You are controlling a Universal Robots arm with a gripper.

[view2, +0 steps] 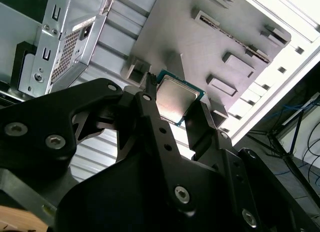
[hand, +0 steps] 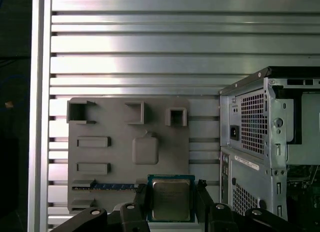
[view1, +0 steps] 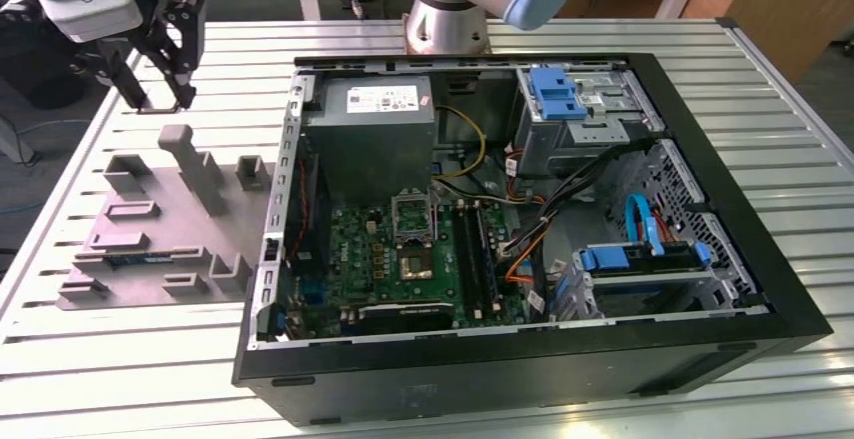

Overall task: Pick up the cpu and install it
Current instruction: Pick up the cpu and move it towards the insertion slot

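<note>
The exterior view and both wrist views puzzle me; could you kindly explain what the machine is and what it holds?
It is one robot arm with a gripper. The exterior view comes from a camera off the arm; both wrist views come from cameras riding near its wrist. On the slatted table lie a grey tray with upright posts and an open computer case. The gripper is shut on the cpu, a small silvery square chip, held up near the tray.

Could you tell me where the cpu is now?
In both wrist views the cpu is clamped in the gripper, above the grey tray, beside the computer case.
</note>
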